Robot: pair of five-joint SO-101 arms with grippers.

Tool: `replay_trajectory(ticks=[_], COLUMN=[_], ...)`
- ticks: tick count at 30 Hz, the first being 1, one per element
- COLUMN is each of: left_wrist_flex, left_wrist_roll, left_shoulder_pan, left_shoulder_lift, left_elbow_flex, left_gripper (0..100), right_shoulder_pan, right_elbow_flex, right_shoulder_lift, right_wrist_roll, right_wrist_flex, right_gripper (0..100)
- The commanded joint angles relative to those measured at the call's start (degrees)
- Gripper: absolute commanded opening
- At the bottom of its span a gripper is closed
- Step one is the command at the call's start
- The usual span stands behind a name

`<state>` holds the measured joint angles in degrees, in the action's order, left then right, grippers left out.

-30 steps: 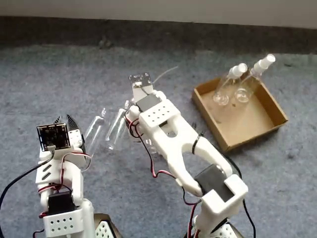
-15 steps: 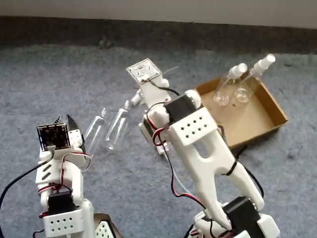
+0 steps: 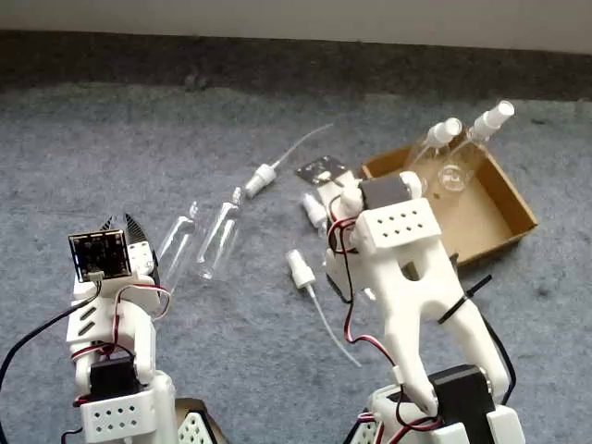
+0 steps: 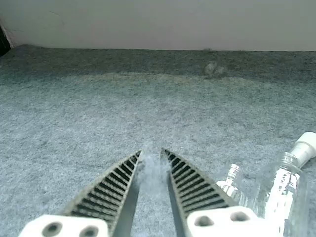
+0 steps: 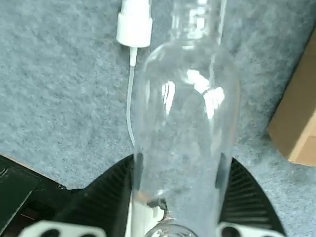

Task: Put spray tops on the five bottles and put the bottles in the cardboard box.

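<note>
Right gripper [image 5: 181,160] has swung from centre over toward the cardboard box [image 3: 490,245]
Jaws clamped round clear bottle [image 5: 185,113] mid-body, just short of the box; left gripper [image 4: 150,170] shut, empty, near two uncapped bottles [image 3: 220,242]. Risk: slick round body twists or slips in the jaws, or clips the box wall and knocks the two capped bottles [image 3: 435,153] leaning inside

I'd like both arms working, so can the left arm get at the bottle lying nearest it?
Probably yes. The left gripper is shut and empty, the nearest bottle lies on the carpet just beside it, and nothing stands between them.
</note>
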<state>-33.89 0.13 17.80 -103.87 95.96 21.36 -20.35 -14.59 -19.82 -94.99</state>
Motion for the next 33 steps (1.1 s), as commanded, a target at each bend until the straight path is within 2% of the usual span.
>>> replay_trajectory(ticks=[1, 16, 18, 23, 28, 33], left_wrist_flex=[1.1, 1.1, 1.1, 1.1, 1.1, 1.1], left_wrist_roll=[-0.5, -0.5, -0.5, -0.5, -0.5, -0.5], left_shoulder_pan=[0.3, 0.3, 0.3, 0.3, 0.3, 0.3], left_shoulder_lift=[-0.4, -0.4, -0.4, -0.3, -0.3, -0.3], left_elbow_flex=[1.1, 1.1, 1.1, 1.1, 1.1, 1.1], left_gripper=[1, 1, 1, 1, 1, 1], right_shoulder_pan=[-0.9, -0.9, -0.9, -0.9, -0.9, -0.7], right_elbow_flex=[-2.5, -22.6, -24.4, -27.7, -28.5, -28.4], right_shoulder_lift=[-0.8, -0.3, -0.3, -0.5, -0.7, -0.8], right_wrist_roll=[-0.7, -0.8, -1.0, -8.2, -8.7, -8.5], right_wrist_flex=[2.8, 18.9, 19.5, 20.3, 20.2, 19.6], right_gripper=[20.0, 20.2, 20.3, 22.3, 32.1, 32.5])
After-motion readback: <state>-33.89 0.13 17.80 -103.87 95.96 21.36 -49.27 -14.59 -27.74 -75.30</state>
